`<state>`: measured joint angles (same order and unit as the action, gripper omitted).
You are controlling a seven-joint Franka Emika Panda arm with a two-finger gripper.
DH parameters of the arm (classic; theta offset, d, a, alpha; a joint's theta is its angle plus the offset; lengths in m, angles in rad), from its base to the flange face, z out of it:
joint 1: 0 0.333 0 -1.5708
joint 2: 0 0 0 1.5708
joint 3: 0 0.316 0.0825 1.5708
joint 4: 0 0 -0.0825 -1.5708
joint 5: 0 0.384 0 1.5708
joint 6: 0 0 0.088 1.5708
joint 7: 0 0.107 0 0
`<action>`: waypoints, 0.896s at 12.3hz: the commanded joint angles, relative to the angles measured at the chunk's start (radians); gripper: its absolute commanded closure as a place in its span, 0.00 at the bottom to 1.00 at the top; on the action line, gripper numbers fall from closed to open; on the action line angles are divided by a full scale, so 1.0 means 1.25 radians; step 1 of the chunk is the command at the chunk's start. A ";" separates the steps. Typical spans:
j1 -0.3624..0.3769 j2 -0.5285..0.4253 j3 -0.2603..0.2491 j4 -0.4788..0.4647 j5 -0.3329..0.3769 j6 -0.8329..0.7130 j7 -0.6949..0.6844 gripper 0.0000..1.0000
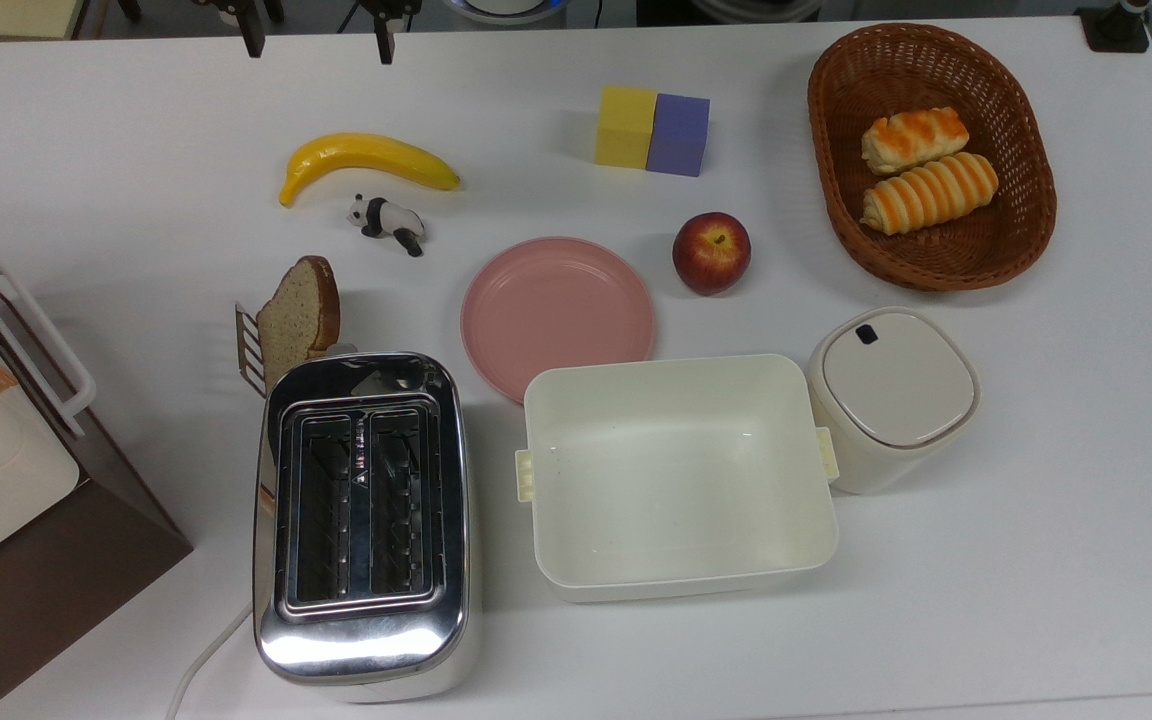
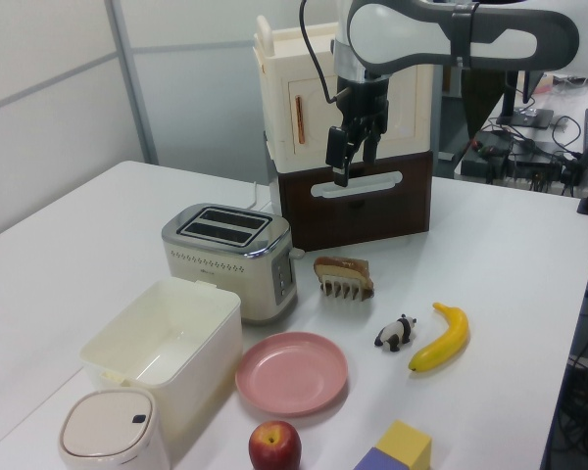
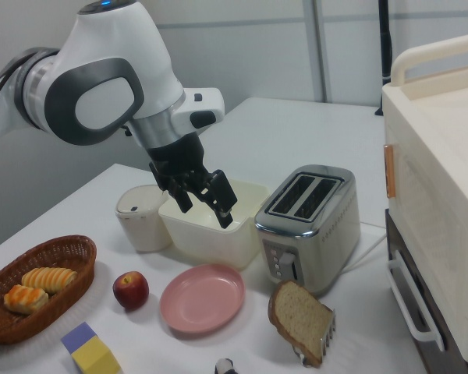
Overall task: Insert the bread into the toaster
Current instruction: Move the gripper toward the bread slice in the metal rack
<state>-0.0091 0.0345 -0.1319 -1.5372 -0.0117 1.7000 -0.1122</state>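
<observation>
Going left to right across the top view, a cream-and-brown toy oven (image 1: 6, 440) is parked at the bench's (image 1: 1036, 600) left edge. Next comes the toaster (image 1: 364, 520), chrome, with both slots seen empty and its white cord (image 1: 201, 665) trailing off the near corner. The bread (image 1: 301, 320) is found just beyond the toaster's far end, propped upright in a little toast rack (image 1: 252, 350), so it's not in a slot yet. Farther back, a banana (image 1: 366, 160) and a small panda figure (image 1: 388, 222) are laid out on the bench.

In the middle, a pink plate (image 1: 556, 310) is set right beside the toaster, with a cream tub (image 1: 676, 475) just in front of it, sitting open and empty. A yellow block (image 1: 625, 126) and a purple block (image 1: 679, 134) are pushed together at the back, touching. An apple (image 1: 712, 252) is placed just to the right of the plate.

On the right, a white lidded bin (image 1: 891, 395) is tucked against the tub's side, and a wicker basket (image 1: 836, 180) with two striped rolls (image 1: 926, 170) in it is sat at the far right corner.

In the left view, the gripper (image 2: 354, 147) is held up in the air well above the bread, in front of the oven, with the jaws spread apart and nothing gripped between them.
</observation>
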 commanded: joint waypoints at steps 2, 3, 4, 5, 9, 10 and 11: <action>0.012 -0.007 -0.001 -0.011 0.000 -0.004 -0.018 0.00; 0.012 -0.005 -0.001 -0.011 0.000 -0.004 -0.021 0.00; 0.012 -0.004 -0.001 -0.011 -0.002 -0.003 -0.023 0.00; 0.012 -0.003 -0.001 -0.012 0.000 -0.003 -0.023 0.00; 0.034 0.032 0.000 -0.012 -0.007 0.002 -0.024 0.00; 0.045 0.057 0.000 -0.011 -0.026 0.001 -0.024 0.00; 0.060 0.085 0.001 -0.011 -0.063 0.006 -0.024 0.00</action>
<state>0.0196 0.0771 -0.1243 -1.5507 -0.0214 1.6999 -0.1290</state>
